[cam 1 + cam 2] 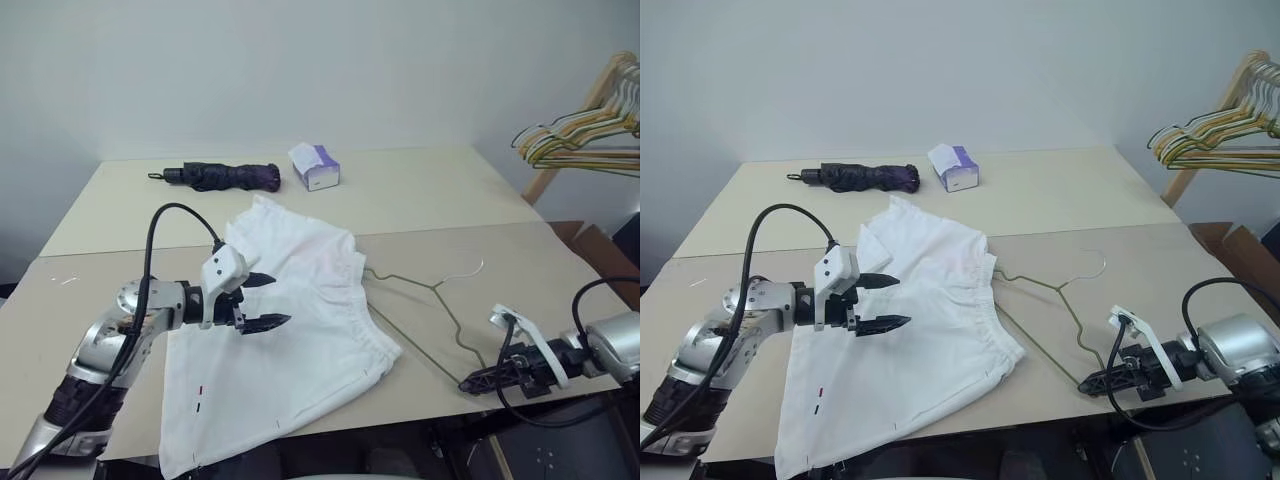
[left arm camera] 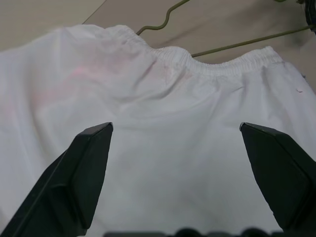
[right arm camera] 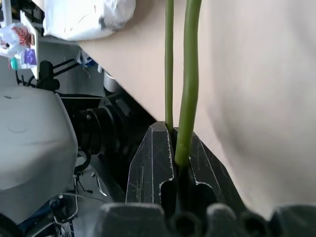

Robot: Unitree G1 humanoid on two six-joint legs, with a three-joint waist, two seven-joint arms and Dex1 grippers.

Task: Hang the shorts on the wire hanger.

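The large white thin-cloth shorts (image 1: 285,335) lie spread flat on the beige counter (image 1: 440,185), their gathered waistband turned toward the robot's right and their wide legs running off toward the near left edge. The thin olive-green wire hanger (image 1: 420,305) lies just beside that waistband, its one end tucked at the cloth, its hook curling away toward the far side, and its long bottom wire running slantwise toward the near right corner.

The right end effector (image 1: 470,383) is clenched on the hanger at that near right corner; the right wrist view shows the wire pinched between its two black fingers. The left end effector (image 1: 262,303) hovers over the middle of the shorts, its fingers spread wide and holding nothing, pointing toward the waistband.

So the waistband lies straight ahead of the left end effector, which is plainly the nearer one to the cloth. The coming move likely depends on sliding the hanger along its long axis into the shorts.
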